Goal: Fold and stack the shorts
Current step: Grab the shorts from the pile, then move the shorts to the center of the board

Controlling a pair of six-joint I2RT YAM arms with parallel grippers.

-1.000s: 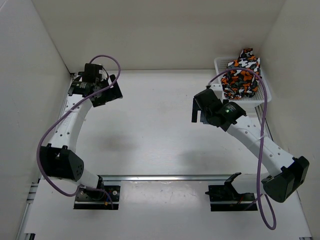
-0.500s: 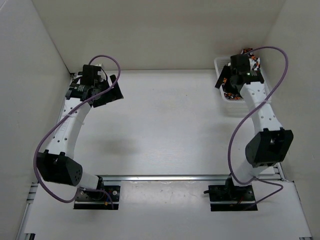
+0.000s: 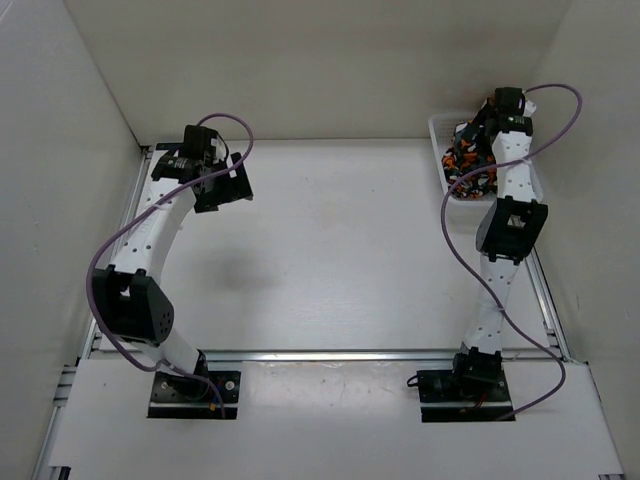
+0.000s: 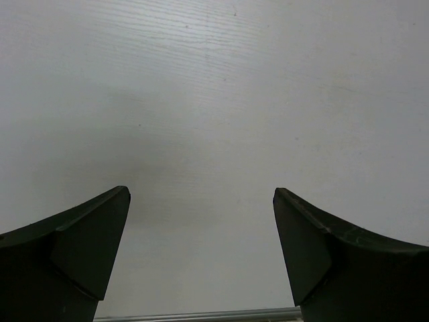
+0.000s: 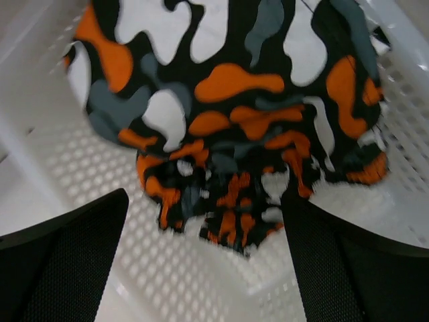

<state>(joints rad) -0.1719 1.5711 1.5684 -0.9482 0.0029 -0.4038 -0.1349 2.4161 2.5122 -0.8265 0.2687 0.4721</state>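
Flat white table (image 3: 330,260) fills the cell, plain white walls (image 3: 300,60) on three sides. My left arm (image 3: 150,225) runs up the left side to the far left. My right arm (image 3: 503,225) stretches along the right side into the far right corner. A white plastic mesh basket (image 3: 437,135) sits on the table in that far right corner. Soft fabric shorts (image 5: 228,100), camouflage print of orange, white, grey and black blotches, lie bunched in a heap inside the basket. My right gripper (image 5: 204,196) hangs over them, jaws spread wide, nothing between them; cannot tell if the fingertips touch fabric. My left gripper (image 4: 201,192) hovers over bare table at far left, jaws equally wide, holding nothing. Thin purple cables (image 3: 110,260) loop along both arms.
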